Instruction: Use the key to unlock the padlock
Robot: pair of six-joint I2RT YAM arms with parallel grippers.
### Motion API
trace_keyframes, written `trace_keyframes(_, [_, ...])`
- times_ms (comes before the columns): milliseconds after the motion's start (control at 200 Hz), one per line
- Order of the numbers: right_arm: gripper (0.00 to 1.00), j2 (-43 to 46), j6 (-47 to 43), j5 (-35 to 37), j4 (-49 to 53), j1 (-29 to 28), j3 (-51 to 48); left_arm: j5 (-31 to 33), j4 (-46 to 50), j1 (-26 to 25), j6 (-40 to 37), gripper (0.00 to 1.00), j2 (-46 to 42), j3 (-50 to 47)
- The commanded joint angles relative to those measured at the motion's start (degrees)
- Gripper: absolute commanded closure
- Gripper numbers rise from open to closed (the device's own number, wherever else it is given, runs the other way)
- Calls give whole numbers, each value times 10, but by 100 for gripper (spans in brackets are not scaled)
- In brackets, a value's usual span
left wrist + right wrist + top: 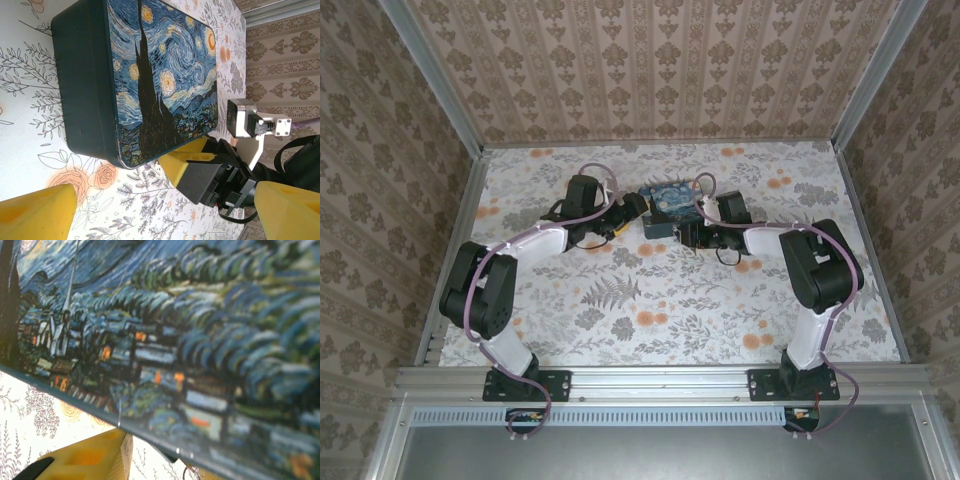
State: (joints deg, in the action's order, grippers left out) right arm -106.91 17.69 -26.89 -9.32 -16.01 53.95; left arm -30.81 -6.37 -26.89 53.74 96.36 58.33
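Locating step, I judge: my left gripper stands wide open just left of the blue-and-yellow Starry-Night-printed rectangular box, the right gripper is partly open and closing beside the box, the padlock's place I cannot tell, and next I must find padlock and key.

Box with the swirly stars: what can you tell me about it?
The box is a flat rectangle with rounded corners. Its lid shows blue swirls, yellow stars, a dark tree and a village; its sides are dark teal. It lies shut on the flowery table, the right pincer close by its near edge.
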Motion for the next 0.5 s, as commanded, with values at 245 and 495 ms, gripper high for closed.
trace_keyframes(245, [70, -21, -11, -9, 15, -13, 12, -6, -6, 4, -6, 7, 6, 20])
trace_keyframes(495, [92, -12, -1, -1, 4, -12, -7, -5, -5, 4, -9, 7, 10, 21])
